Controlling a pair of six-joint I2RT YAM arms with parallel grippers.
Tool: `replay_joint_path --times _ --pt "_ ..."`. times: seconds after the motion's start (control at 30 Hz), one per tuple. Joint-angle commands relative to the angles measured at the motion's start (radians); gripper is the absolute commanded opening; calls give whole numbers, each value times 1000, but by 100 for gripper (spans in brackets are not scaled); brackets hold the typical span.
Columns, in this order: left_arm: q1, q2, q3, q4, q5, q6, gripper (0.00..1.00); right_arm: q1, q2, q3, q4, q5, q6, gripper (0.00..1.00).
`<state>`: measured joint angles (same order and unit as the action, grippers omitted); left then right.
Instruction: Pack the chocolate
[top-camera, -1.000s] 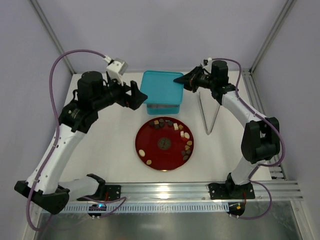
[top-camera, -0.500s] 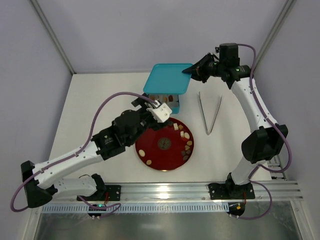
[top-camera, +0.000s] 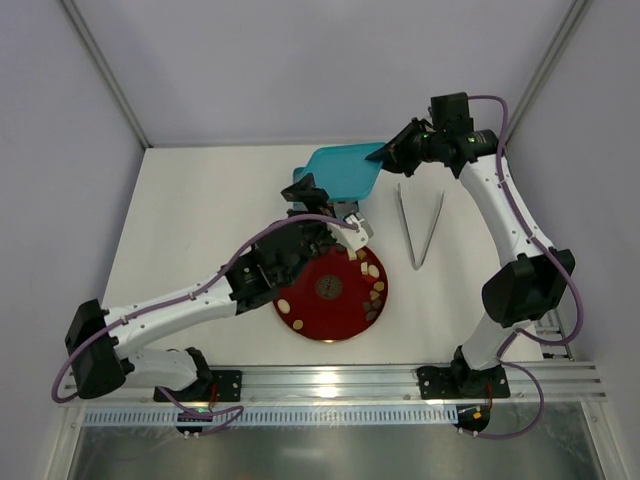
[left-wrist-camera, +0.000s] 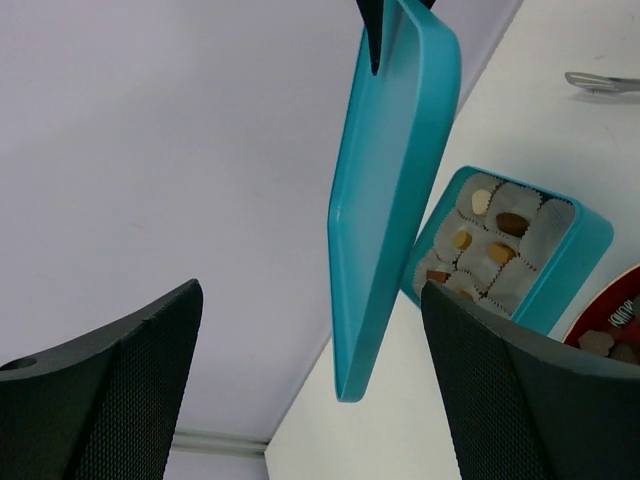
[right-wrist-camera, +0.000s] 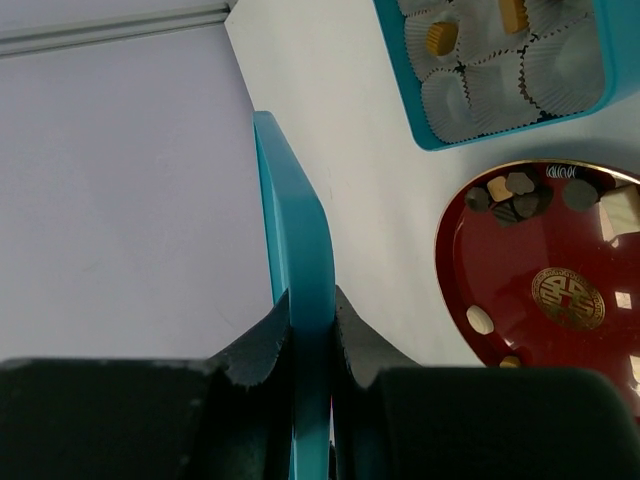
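Tabletop (top-camera: 200, 220) white, walls (top-camera: 300, 70) pale lilac, rail (top-camera: 330, 380) silver

The lid (left-wrist-camera: 390, 190) and box (left-wrist-camera: 570, 275) are seen as smooth, satin teal plastic, the cups (left-wrist-camera: 545, 225) inside as white crinkled paper. The plate (right-wrist-camera: 500, 265) is finished in glossy red, the tongs (top-camera: 416, 260) in bright metal. A fine mesh texture is shown on the black pads (left-wrist-camera: 520, 400) of the left claw (left-wrist-camera: 310, 320). The white surface (top-camera: 200, 220) is matt.
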<state>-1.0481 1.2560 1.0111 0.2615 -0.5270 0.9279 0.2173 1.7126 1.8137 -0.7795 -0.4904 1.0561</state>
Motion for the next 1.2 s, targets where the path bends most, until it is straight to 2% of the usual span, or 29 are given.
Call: replay_joint_path --times 0.0,0.33,0.8,1.0,1.17 --pt "-7 11 11 70 13 66 88 16 -36 64 -4 1 -10 4" --pt "-4 54 26 111 16 78 78 34 -51 49 -6 -20 -33 4" --pt "22 106 44 168 -13 129 53 51 -77 32 -15 -17 -51 4" --pt "30 123 60 185 -25 146 37 63 -82 26 -14 -16 -54 4" --pt "31 129 64 202 -34 152 15 68 -80 22 -6 -19 -54 4"
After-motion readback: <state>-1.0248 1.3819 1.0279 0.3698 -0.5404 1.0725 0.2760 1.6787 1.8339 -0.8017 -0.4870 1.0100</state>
